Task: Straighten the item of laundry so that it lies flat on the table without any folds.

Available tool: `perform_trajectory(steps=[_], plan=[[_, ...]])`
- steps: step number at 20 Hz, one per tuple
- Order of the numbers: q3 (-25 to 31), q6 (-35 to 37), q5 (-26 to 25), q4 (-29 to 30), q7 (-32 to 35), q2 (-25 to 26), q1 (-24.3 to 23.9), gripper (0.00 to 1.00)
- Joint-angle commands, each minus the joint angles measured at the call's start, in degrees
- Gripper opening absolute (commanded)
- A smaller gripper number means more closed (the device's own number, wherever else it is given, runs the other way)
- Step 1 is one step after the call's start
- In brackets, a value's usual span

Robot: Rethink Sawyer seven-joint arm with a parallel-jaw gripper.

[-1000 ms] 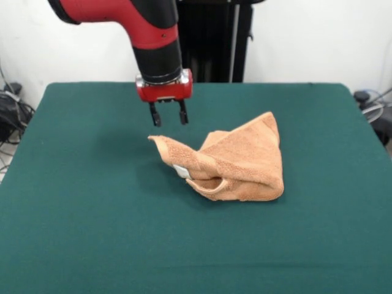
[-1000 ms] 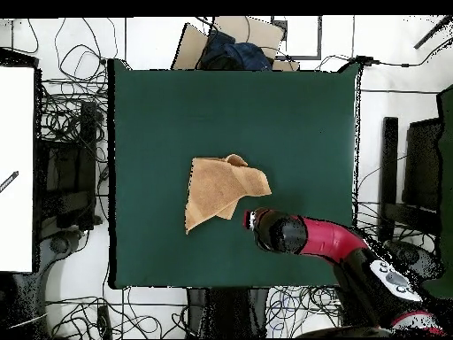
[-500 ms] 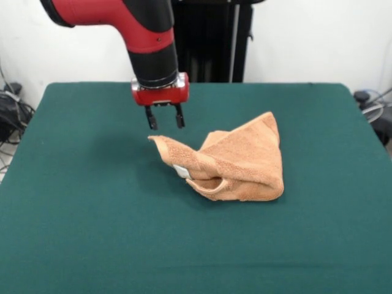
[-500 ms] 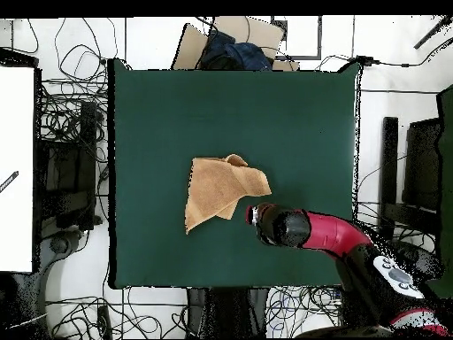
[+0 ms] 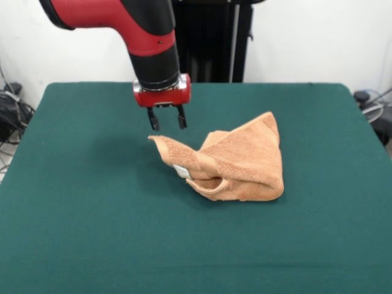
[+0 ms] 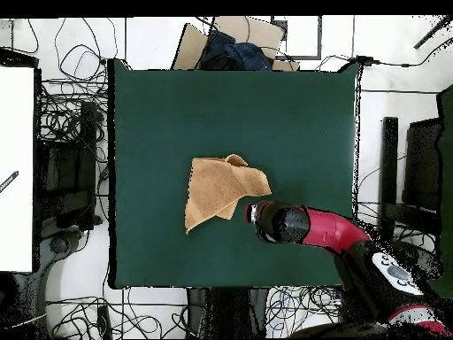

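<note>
While the gripper (image 5: 166, 120) hangs over the green, the scene reads like this:

Room to move: the table (image 5: 73, 233) runs wide and bare around the gripper except where the item of laundry lies, with the most open green in the front view lying to the picture's left of it and toward the camera; seen from overhead, the table (image 6: 292, 115) has its edges well apart from the gripper (image 6: 250, 213) in all directions.

Towel position: the item of laundry (image 5: 236, 162) sits just below and to the picture's right of the gripper in the front view; its nearest pointed corner lies close under the fingertips, apart from them. From overhead, the item of laundry (image 6: 217, 189) is just beside the gripper, on its left in the picture, around mid-table.

Towel look: peach-orange terry, crumpled and folded over itself, one corner peaked up toward the robot's side, a rolled fold along the camera-side edge, a small white label (image 5: 181, 171) showing on the flap nearest the gripper.

Arm pose: the red and black arm (image 5: 138, 30) comes down from the upper left of the front view, wrist pointing straight down; overhead, the arm (image 6: 323, 232) reaches in from the lower right.

Gripper state: both dark fingers (image 5: 154, 119) spread apart, nothing between them, clear of the cloth.
</note>
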Motion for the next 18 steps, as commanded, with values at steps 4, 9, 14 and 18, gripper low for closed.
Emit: perform_trajectory(steps=[4, 9, 14, 18], plan=[[3.40, 6.81, 3.89, -5.43, 3.59, 0.52, 2.93, 1.00], [3.13, 7.70, 4.57, -7.21, 3.50, 0.90, 3.45, 1.00], [3.01, 8.29, 5.13, -9.02, 2.91, 2.12, 3.53, 1.00], [2.91, 9.25, 5.20, -11.68, 2.29, 3.25, 4.12, 1.00]])
